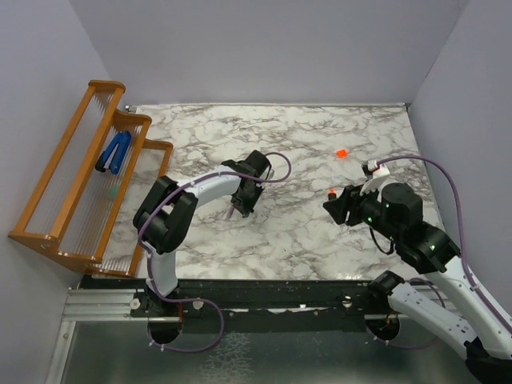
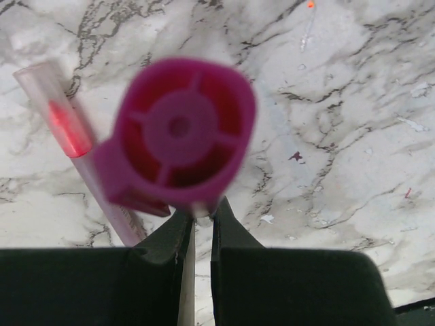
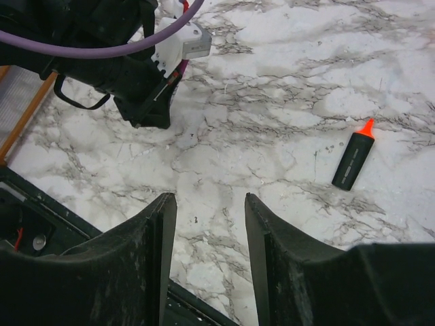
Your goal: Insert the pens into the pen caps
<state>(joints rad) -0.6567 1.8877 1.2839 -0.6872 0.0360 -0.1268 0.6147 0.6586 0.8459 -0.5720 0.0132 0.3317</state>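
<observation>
Magenta-purple plastic pen cap [image 2: 180, 139] pinched in my left gripper [image 2: 202, 217], right gripper [image 3: 207, 204] just spread, empty, stubby black orange-tipped marker [image 3: 353, 161] lying right of that cap

The left arm [image 1: 204, 186] and the right arm [image 1: 452, 312] share one build: smooth white links between bulky black joint housings. A purple cable [image 3: 102, 52] trails from the left arm's wrist. A second purple cable [image 1: 457, 204] leaves a small white connector [image 1: 376, 168] on the right arm. The left claw [image 2: 202, 216] has two matt black, tapering fingers. The right claw [image 3: 207, 204] has broad black fingers flecked with pale scuffs. Both bases are bolted to a black rail [image 1: 272, 308] with a silver section at its left end.
</observation>
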